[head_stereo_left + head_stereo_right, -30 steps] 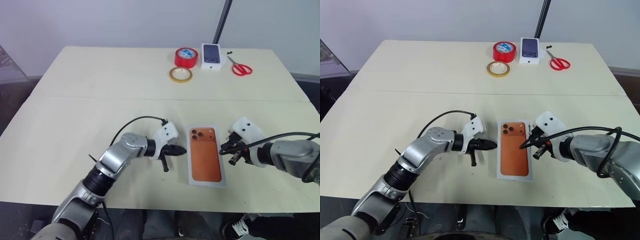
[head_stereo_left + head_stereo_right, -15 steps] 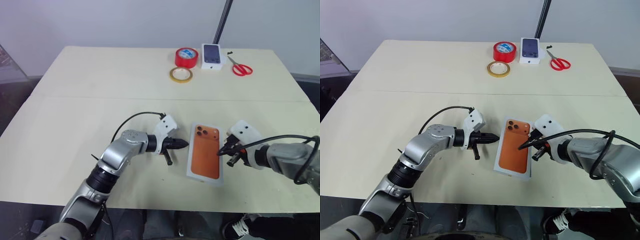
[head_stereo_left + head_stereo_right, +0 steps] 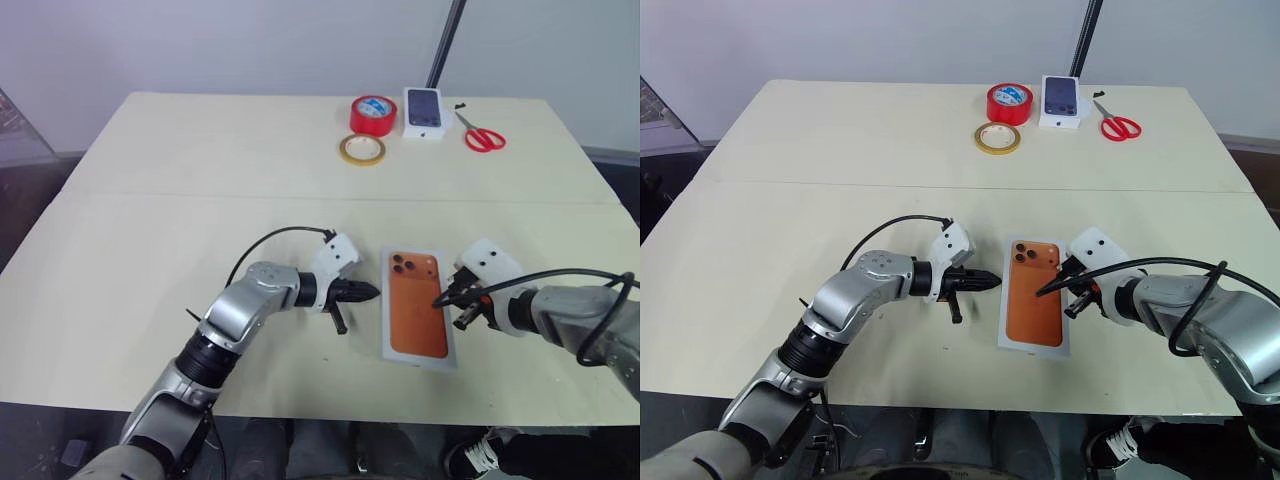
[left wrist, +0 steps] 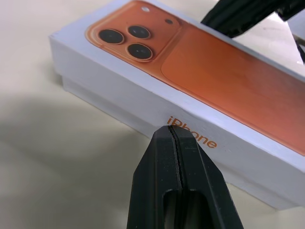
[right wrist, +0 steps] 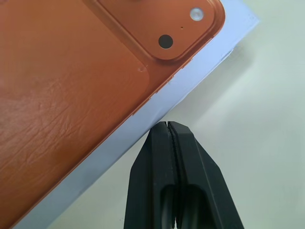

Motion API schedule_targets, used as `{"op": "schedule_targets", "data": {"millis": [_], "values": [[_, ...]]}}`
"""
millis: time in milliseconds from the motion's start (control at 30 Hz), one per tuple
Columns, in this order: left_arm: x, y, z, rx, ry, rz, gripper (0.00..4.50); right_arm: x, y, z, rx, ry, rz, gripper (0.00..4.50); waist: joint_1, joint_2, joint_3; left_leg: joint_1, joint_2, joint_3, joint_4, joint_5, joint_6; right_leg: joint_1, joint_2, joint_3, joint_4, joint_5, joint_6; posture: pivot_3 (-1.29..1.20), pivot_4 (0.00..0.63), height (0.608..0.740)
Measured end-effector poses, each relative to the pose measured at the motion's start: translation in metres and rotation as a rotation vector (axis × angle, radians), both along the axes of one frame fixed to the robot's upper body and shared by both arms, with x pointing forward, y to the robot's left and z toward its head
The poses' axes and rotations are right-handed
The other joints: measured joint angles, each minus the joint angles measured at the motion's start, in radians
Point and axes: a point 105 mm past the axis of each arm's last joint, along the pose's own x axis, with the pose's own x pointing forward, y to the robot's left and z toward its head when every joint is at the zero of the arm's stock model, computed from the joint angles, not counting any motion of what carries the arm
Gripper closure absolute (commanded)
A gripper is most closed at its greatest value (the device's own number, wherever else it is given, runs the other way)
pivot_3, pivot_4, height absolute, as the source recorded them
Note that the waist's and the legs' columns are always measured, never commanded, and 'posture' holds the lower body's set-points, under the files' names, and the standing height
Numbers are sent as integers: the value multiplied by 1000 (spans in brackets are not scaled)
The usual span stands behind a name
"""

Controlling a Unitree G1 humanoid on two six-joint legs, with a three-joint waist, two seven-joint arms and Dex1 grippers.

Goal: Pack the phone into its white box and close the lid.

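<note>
The white box (image 4: 114,98) lies flat near the table's front edge, between my two grippers. The copper-orange phone (image 3: 415,305) shows back up on the box's top, its three-lens camera bump at the far end. It is a picture printed on the lid. My left gripper (image 3: 372,292) is shut and empty, and its tip points at the box's left side wall, very close to it. My right gripper (image 3: 441,300) is also shut and empty, and its tip sits at the box's right edge beside the phone (image 5: 71,90).
At the table's far edge stand a red tape roll (image 3: 372,114), a tan tape ring (image 3: 361,149), a small white box printed with a dark phone (image 3: 423,110) and red scissors (image 3: 481,133). A black pole (image 3: 446,45) rises behind them. Bare tabletop lies left of the left arm.
Half a second ago the box sat skewed between the grippers; now it lies straighter again, slightly right of its place a second ago. Both grippers stayed shut.
</note>
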Motion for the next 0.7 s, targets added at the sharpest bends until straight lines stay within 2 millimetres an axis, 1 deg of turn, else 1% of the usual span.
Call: {"op": "schedule_targets", "data": {"millis": [167,433,700], "values": [[0,0,-1,2,1,2,4500,1,0,-1,4,-7,-7,4471,0,0,0,0,0,0,0,0,0,0,0,0,0,0,0,0,150,717],[5,-1,-8,3,33,33,4500,4,0,-4,15,-17,-24,4471,0,0,0,0,0,0,0,0,0,0,0,0,0,0,0,0,150,717],[8,-5,-5,-26,40,58,4500,6,-4,-7,9,-11,-49,4471,0,0,0,0,0,0,0,0,0,0,0,0,1,0,0,0,150,717]]}}
